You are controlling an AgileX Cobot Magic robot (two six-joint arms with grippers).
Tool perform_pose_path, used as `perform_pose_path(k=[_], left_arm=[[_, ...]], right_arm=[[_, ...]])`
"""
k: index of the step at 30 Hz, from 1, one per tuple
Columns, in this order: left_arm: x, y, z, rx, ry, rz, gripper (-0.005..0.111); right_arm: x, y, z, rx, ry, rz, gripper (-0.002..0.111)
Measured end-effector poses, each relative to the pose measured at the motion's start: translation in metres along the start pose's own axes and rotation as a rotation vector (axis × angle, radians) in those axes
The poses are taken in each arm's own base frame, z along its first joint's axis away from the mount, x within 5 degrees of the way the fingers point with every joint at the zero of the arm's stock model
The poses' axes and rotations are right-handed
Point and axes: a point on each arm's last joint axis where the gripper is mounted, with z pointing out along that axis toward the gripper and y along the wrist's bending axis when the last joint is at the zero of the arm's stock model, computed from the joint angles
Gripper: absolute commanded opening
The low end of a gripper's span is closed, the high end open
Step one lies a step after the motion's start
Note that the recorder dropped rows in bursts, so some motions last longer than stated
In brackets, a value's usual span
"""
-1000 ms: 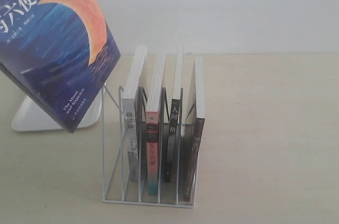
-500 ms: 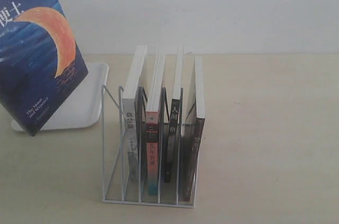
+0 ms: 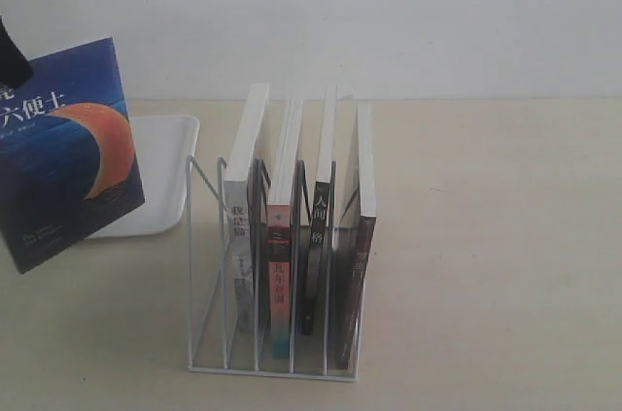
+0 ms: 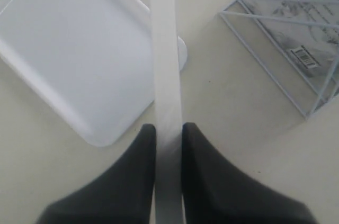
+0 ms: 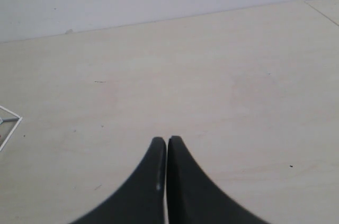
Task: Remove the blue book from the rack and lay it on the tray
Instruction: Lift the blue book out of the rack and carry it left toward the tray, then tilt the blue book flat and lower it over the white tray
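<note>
The blue book (image 3: 63, 149), dark cover with an orange crescent moon, hangs tilted in the air at the left, in front of the white tray (image 3: 160, 178). In the left wrist view its white page edge (image 4: 165, 49) runs between the black fingers (image 4: 135, 176); my left gripper (image 4: 168, 128) is shut on it, with the tray (image 4: 74, 49) below. A dark bit of that gripper (image 3: 12, 56) shows at the book's top corner. The white wire rack (image 3: 209, 275) stands mid-table. My right gripper (image 5: 167, 140) is shut on nothing above bare table.
Several books (image 3: 282, 226) remain upright in the rack's slots, among them a red-spined one and a dark one. The rack's corner (image 4: 275, 49) lies close beside the tray in the left wrist view. A pale wall runs behind the table.
The blue book has swung down and left, away from the camera, dropping lower toward the tray; more of the tray shows now. The rack and its books have not moved.
</note>
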Motion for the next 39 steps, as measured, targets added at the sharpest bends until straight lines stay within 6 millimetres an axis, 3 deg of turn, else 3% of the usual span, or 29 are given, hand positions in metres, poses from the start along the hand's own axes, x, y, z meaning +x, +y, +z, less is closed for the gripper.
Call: perform_pose_path(k=[6, 11, 15, 21, 26, 32, 39], left_arm=[[-0.02, 0.027, 0.015, 0.034, -0.065, 0.04, 0.005], [-0.034, 0.031, 0.012, 0.064, -0.159, 0.094, 0.005], [-0.032, 0.04, 0.016, 0.102, -0.205, 0.083, 0.005], [-0.018, 0.073, 0.02, 0.229, -0.39, -0.128, 0.005], [-0.004, 0.088, 0.014, 0.219, -0.427, -0.212, 0.005], [0.009, 0.099, 0.018, 0.221, -0.419, -0.393, 0.005], [0.025, 0.105, 0.034, 0.09, -0.491, -0.76, 0.005]], right_arm=[[0.0, 0.0, 0.0, 0.0, 0.0, 0.0, 0.0], [0.0, 0.0, 0.0, 0.0, 0.0, 0.0, 0.0], [0.0, 0.0, 0.0, 0.0, 0.0, 0.0, 0.0], [0.0, 0.0, 0.0, 0.0, 0.0, 0.0, 0.0], [0.0, 0.0, 0.0, 0.0, 0.0, 0.0, 0.0], [0.0, 0.0, 0.0, 0.0, 0.0, 0.0, 0.0], [0.0, 0.0, 0.0, 0.0, 0.0, 0.0, 0.0]])
